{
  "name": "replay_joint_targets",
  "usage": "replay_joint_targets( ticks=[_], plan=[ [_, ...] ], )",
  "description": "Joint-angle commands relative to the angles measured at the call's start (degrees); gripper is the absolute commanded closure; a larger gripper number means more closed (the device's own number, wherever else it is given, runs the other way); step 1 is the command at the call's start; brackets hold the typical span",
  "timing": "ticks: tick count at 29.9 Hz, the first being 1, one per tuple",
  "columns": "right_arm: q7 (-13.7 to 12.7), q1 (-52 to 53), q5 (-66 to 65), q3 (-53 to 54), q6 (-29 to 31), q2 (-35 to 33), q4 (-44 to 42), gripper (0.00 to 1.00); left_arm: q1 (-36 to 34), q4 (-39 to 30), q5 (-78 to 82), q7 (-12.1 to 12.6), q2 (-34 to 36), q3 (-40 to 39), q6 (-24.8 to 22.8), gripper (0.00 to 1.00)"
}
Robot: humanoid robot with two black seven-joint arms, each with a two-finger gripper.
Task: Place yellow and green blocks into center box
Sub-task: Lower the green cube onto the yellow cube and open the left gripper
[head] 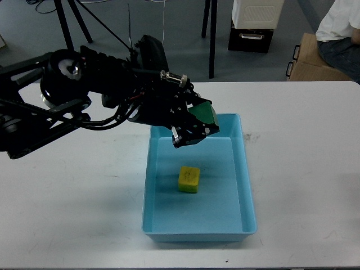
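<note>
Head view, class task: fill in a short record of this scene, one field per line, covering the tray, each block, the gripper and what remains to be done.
tray: light-blue tray, on the white table
yellow block: yellow block lies on the tray floor, near the middle
green block: green block held above the tray's far end
left gripper: left gripper shut on the green block
right gripper: not in view
remaining: green block not yet in the tray
</note>
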Motion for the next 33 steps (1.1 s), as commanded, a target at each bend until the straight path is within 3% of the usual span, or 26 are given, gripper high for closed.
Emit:
replay_joint_targets(
  ticks=[1, 7, 16, 22, 33],
  plan=[
    [0.02, 0.11, 0.0, 0.08, -0.02, 0.04, -0.09, 0.02, 0.33, 4.06, 0.0, 0.0, -4.0, 3.25, 0.01, 0.78],
    [0.02, 0.2, 0.0, 0.7, -0.02, 0.04, -0.18, 0.02, 2.7, 7.77, 0.0, 0.0, -5.41, 7.64, 0.01, 0.77],
    [0.02, 0.29, 0.0, 0.88, -0.01, 0.04, -0.09, 0.02, 4.03, 10.05, 0.0, 0.0, -5.32, 8.0, 0.01, 0.74],
    [0.02, 0.29, 0.0, 0.88, 0.07, -0.05, -0.09, 0.02, 5.17, 10.58, 0.0, 0.0, -5.06, 8.0, 0.01, 0.66],
    [0.02, 0.29, 0.0, 0.7, 0.07, 0.04, -0.09, 0.02, 5.17, 10.67, 0.0, 0.0, -4.97, 7.56, 0.01, 0.27]
  ],
)
